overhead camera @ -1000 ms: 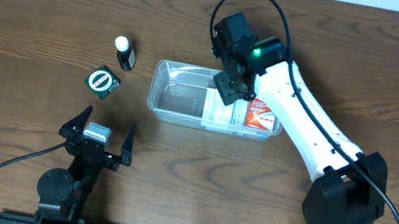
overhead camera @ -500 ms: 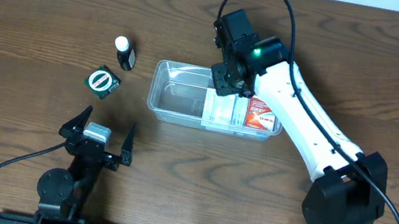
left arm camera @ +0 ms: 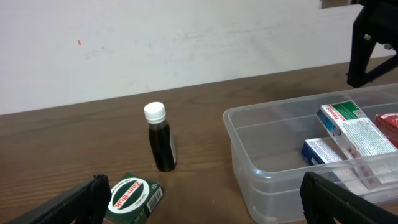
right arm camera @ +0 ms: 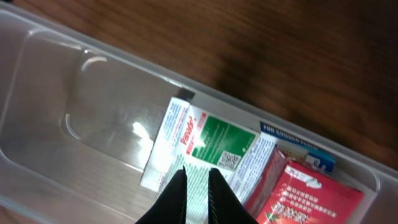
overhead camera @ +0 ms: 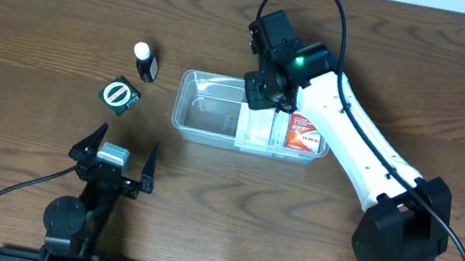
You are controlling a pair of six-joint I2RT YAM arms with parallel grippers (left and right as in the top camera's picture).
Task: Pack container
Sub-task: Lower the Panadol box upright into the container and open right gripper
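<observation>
We count one container (overhead camera: 207, 112), five small things and two grippers. The container lies about mid-table, open side up, its long axis running parallel to the table's far edge, one short end toward the left edge and the other toward the right.

Three boxes lie in its right half: a white-green box (right arm camera: 205, 146), a blue-white box (right arm camera: 287, 144) and a red box (right arm camera: 305, 199). Its left half is bare.

Out on the table, between the container and the left edge, we see one bottle (overhead camera: 145, 61) standing upright and one green box (overhead camera: 121, 95) just nearer the near edge.

The right gripper (overhead camera: 258, 92) hangs over the white-green box, jaws pressed nearly together with nothing between them. The left gripper (overhead camera: 123, 146) sits by the near edge, jaws spread wide and empty.
</observation>
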